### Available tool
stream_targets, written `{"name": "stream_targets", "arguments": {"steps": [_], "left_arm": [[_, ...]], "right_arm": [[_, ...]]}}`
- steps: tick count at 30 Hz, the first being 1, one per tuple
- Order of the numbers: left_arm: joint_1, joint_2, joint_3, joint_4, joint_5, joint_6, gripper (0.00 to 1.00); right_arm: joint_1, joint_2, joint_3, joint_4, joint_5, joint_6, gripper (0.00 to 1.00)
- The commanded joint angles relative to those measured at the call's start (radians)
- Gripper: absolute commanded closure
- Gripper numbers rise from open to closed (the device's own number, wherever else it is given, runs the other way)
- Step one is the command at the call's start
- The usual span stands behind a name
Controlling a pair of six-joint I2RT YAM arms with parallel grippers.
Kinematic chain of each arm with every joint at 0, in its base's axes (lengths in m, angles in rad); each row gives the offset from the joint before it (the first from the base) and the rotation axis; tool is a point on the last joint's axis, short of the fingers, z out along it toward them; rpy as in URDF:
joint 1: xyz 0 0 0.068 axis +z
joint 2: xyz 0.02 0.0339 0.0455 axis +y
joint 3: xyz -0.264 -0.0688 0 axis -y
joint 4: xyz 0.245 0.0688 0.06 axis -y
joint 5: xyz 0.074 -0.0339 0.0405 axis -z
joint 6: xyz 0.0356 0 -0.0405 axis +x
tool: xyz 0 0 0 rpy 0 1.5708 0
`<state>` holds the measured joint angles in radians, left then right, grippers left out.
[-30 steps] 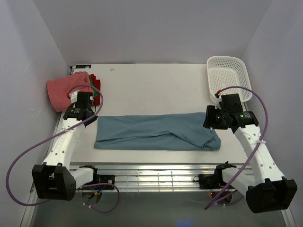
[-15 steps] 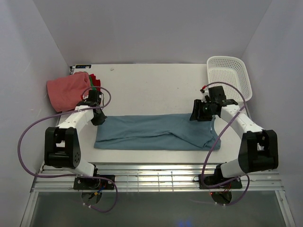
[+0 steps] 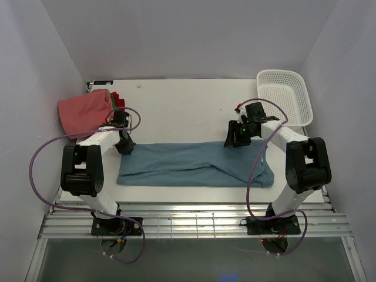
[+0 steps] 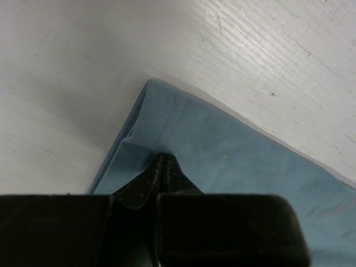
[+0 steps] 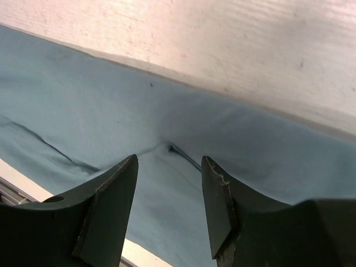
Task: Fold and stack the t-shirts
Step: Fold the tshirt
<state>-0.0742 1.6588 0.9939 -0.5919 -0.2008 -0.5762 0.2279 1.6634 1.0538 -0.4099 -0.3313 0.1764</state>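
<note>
So, the teal-blue t-shirt [image 3: 194, 164] lies stretched out in front and to the left of the white mesh basket [image 3: 282, 97]. The left gripper [image 3: 126, 148] pinches a corner at the end farthest from the basket; the right gripper [image 3: 231, 140] hangs spread over the nearer end.

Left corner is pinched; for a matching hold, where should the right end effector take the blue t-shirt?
Its far long edge near the right end, pinched from straight above. The blue t-shirt lies flat in a long strip, and the open right end effector hangs just inside that edge.
</note>
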Motion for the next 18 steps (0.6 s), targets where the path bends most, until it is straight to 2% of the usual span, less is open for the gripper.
{"name": "stream_targets", "arguments": {"steps": [1, 7, 14, 15, 18], "left_arm": [[0.002, -0.019, 0.043, 0.02, 0.011, 0.006, 0.89], [0.002, -0.018, 0.063, 0.014, 0.0, 0.018, 0.89], [0.002, -0.016, 0.086, 0.004, -0.012, 0.029, 0.89], [0.002, -0.016, 0.091, 0.004, -0.011, 0.029, 0.89], [0.002, -0.014, 0.095, 0.001, -0.012, 0.03, 0.89]], "right_arm": [[0.022, 0.047, 0.074, 0.037, -0.022, 0.002, 0.45], [0.077, 0.099, 0.114, -0.023, 0.028, 0.0, 0.46], [0.131, 0.062, 0.083, -0.099, 0.138, -0.002, 0.5], [0.133, 0.056, 0.075, -0.105, 0.15, 0.001, 0.51], [0.145, 0.029, 0.048, -0.116, 0.182, 0.003, 0.65]]}}
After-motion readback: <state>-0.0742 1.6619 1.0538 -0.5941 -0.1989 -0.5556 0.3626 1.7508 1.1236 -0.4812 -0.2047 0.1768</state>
